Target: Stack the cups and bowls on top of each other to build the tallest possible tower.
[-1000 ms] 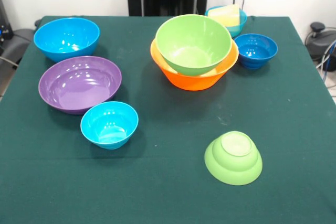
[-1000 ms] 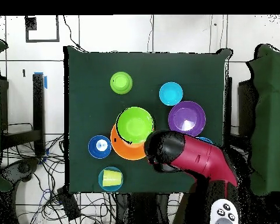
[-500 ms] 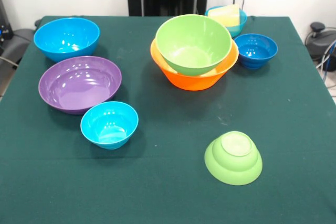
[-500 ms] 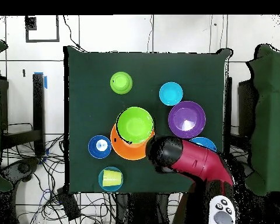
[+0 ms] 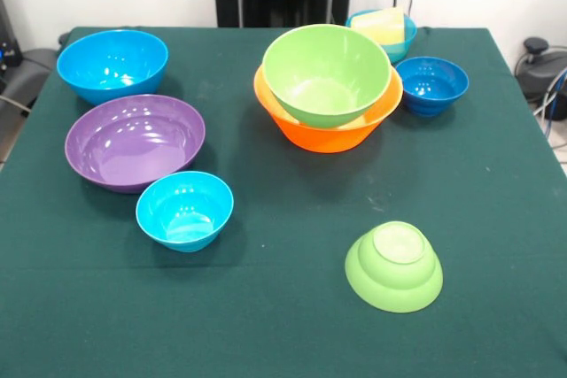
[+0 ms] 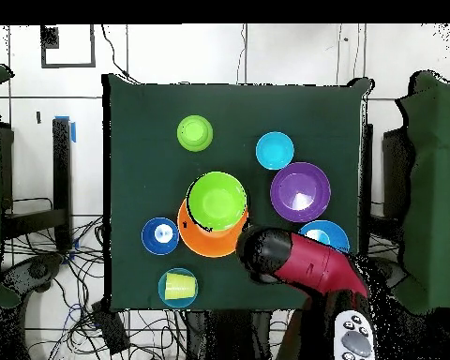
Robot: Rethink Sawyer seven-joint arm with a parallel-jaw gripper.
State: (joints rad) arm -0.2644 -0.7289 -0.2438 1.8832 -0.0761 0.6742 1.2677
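Arm (image 6: 308,267) hung over the base-side edge of the desk (image 5: 292,325). In the overhead view its black head sat just beside the rim of the orange bowl (image 5: 328,135), between that bowl and the large blue bowl (image 5: 112,64). The gripper itself was masked by the arm from above, but the front view caught a red and black scrap at the top edge, fingertips included. The gripper was open and held nothing.

Only stack so far: large lime bowl (image 5: 326,73) nested upright in the orange bowl, slightly tilted. It lay just beside the arm's head, the nearest thing to it.

Loose pieces:
- purple bowl (image 5: 135,141), upright, near the large blue bowl
- small light blue bowl (image 5: 184,210), upright, just beside the purple one
- dark blue bowl (image 5: 431,86), upright, on the other side of the stack
- small lime bowl (image 5: 393,266), upside down, well apart from the arm toward the desk's opposite edge
- pale yellow cup (image 5: 381,24) lying in a second light blue bowl (image 5: 406,34) at a base-side corner

Bowls are round, so no axis to line up with. Judged the stack and the large blue bowl the shortest reaches. Most open room lay on the far half of the desk, around the inverted lime bowl. The cup's bowl sat close to the desk edge, so care would be needed there.
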